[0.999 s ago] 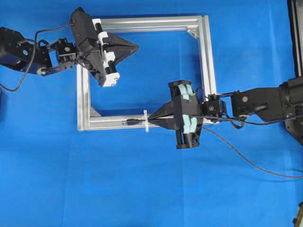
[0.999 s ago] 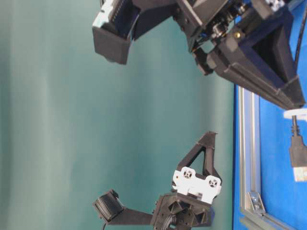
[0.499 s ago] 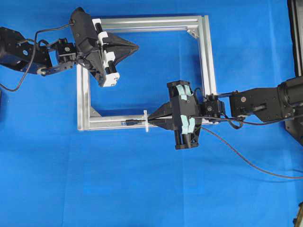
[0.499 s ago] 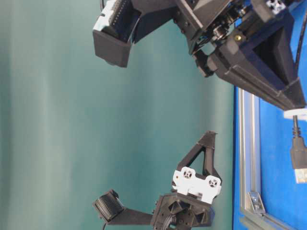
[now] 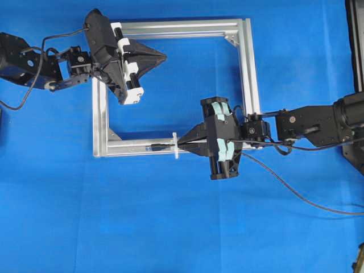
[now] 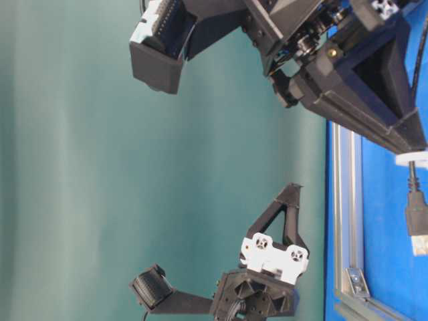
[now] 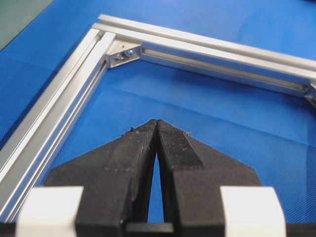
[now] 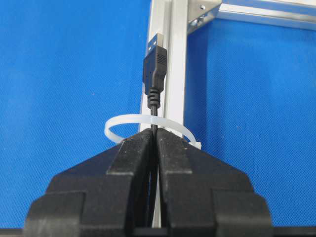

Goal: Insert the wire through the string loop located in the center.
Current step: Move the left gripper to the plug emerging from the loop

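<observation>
Black wire [image 8: 154,79] pokes through loop [image 8: 129,120] beyond right hand [image 8: 155,134].

The scene is brightly and evenly lit from above, and the blue bench [image 5: 170,227] shows saturated with only soft, short shadows under the arms. The aluminium frame [image 5: 245,68] throws pale glare along its bars in the overhead view. That view is slightly soft overall. The table-level view is turned sideways, its green backdrop [image 6: 67,167] smoothly graded and featureless. In both wrist views the near black fingers [image 7: 138,163] are sharp enough to show surface texture, while the far frame bars soften a little.
</observation>
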`<state>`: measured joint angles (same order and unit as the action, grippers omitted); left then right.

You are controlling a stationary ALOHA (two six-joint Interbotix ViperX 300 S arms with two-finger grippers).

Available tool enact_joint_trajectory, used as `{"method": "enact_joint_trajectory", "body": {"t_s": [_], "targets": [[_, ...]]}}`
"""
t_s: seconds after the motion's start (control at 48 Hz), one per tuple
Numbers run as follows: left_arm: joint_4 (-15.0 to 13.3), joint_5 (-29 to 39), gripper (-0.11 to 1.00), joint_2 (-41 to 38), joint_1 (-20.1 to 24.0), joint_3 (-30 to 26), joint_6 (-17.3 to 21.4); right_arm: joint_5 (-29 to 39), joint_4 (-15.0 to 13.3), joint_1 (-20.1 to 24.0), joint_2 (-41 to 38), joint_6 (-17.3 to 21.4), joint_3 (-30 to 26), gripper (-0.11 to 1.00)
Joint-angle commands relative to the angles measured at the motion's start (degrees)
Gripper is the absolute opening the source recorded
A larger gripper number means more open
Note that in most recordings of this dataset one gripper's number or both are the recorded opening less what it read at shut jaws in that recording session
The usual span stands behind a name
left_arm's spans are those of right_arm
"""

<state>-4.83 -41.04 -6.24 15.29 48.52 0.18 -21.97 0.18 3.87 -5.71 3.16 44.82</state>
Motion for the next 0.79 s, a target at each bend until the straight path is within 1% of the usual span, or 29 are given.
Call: {"method": "enact_joint_trajectory", "body": {"t_s": [0.0, 0.083, 0.208, 0.354, 0.583, 0.77], "targets": [[0.26, -0.26, 0.0, 1.76, 0.0, -0.35, -0.09, -0.18, 0.0, 0.09, 0.79, -0.09, -0.7, -0.02], [0.26, -0.26, 0.0, 1.76, -0.62, -0.35, -0.79, -0.26, -0.09, 0.09, 0.79, -0.18, -0.7, -0.02], [0.26, -0.18, 0.0, 1.93, -2.9, 0.18, -0.88, -0.26, -0.09, 0.09, 0.79, -0.26, -0.7, -0.02], [0.26, -0.18, 0.0, 3.08, -6.77, 1.58, -1.05, -0.26, -0.09, 0.09, 0.79, -0.26, -0.7, -0.02], [0.18, -0.26, 0.0, 5.19, -14.5, 3.6, -1.14, -0.18, -0.18, 0.09, 0.7, -0.35, -0.79, -0.02], [0.0, -0.18, 0.0, 5.62, -19.51, 3.96, -1.14, -0.44, -0.18, 0.09, 0.79, -0.26, -0.7, -0.02]]}}
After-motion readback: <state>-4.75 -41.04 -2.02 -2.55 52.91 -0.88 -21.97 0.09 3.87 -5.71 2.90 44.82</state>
